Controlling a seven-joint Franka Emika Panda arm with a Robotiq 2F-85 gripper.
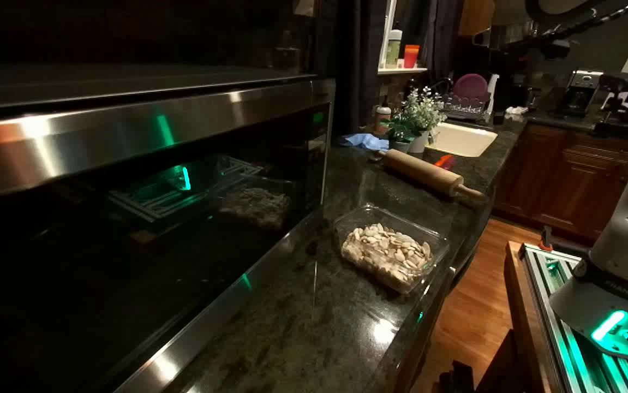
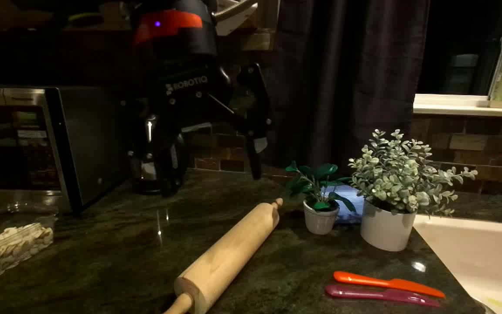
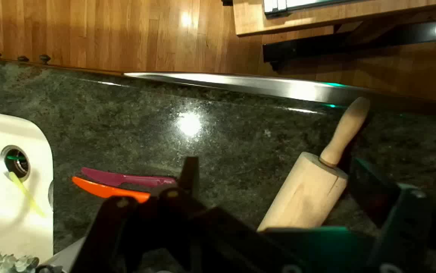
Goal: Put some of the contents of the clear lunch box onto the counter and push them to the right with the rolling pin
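The Robotiq gripper hangs over the dark speckled stone counter, its jaws standing wide apart and holding nothing. The wooden rolling pin lies on the counter between the clear plastic lunch box and the small potted plant; pale, flat seed-like pieces sit heaped inside the box.

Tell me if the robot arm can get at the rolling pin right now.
Probably yes: the gripper hangs open, and nothing lies on the rolling pin, though a small plant stands near one end.
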